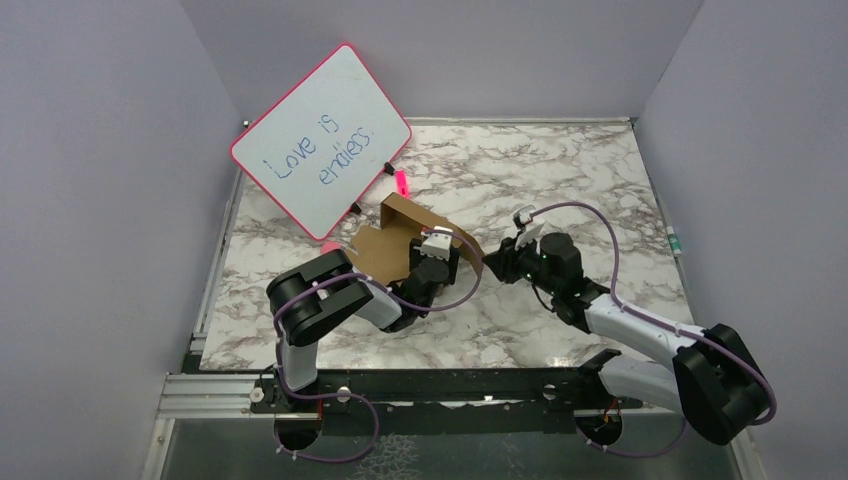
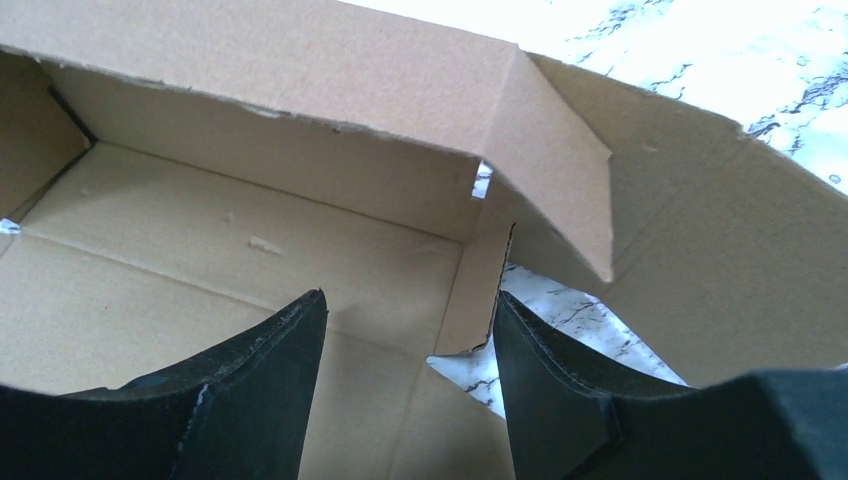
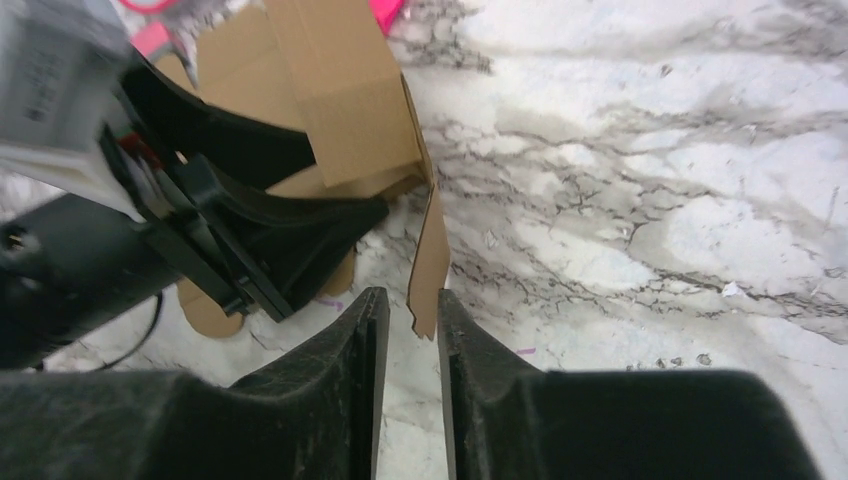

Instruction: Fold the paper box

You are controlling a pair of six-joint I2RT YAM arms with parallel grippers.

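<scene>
Brown paper box (image 1: pixel 385 245), walls half-raised; left hand (image 2: pixel 410 297) spread inside, right hand (image 3: pixel 412 294) slightly parted around its flap (image 3: pixel 432 250).

- Left arm (image 1: pixel 322 300) and right arm (image 1: pixel 640 335): rounded black joint housings joined by white link tubes.
- Purple cable (image 1: pixel 612 245): one runs along each arm and loops below its base.
- White camera module (image 1: pixel 437 241): boxy, one mounted at each wrist.
- Left gripper (image 2: pixel 410 310): fingers (image 2: pixel 260 390) matte black, curved, tapering, with scuffed edges.
- Right gripper (image 3: pixel 412 300): fingers (image 3: pixel 320 400) have the same black, grainy finish.
</scene>
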